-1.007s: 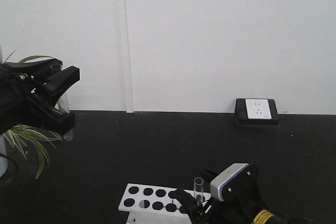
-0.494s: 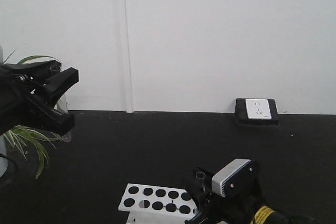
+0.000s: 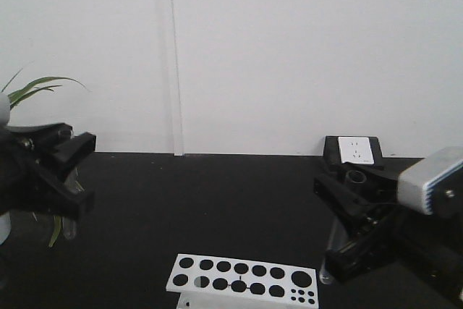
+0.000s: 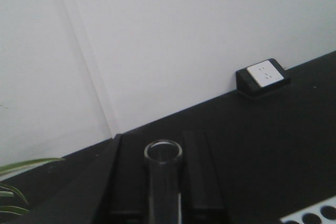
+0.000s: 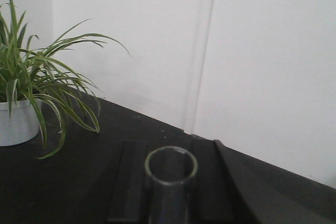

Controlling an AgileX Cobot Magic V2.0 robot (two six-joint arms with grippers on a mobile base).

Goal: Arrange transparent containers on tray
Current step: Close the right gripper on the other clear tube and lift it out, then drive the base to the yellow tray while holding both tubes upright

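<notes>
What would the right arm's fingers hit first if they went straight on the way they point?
Likely the white wall: beyond the glass tube the right gripper holds, the way looks free; the plant sits aside. Depth unclear.

Open across the mid worktop (image 3: 217,200), between left tool (image 3: 83,173) and right tool (image 3: 329,226), each clamped on a glass tube (image 4: 163,182); blocked at front centre by the white perforated rack (image 3: 242,280); hemmed at the back wall by a socket box (image 3: 354,151), at left by a potted plant (image 5: 23,90).

Two glass test tubes (image 4: 163,179) (image 5: 170,184); one white tube rack (image 3: 242,278); one potted plant (image 5: 31,93); one socket box (image 3: 354,153).
</notes>
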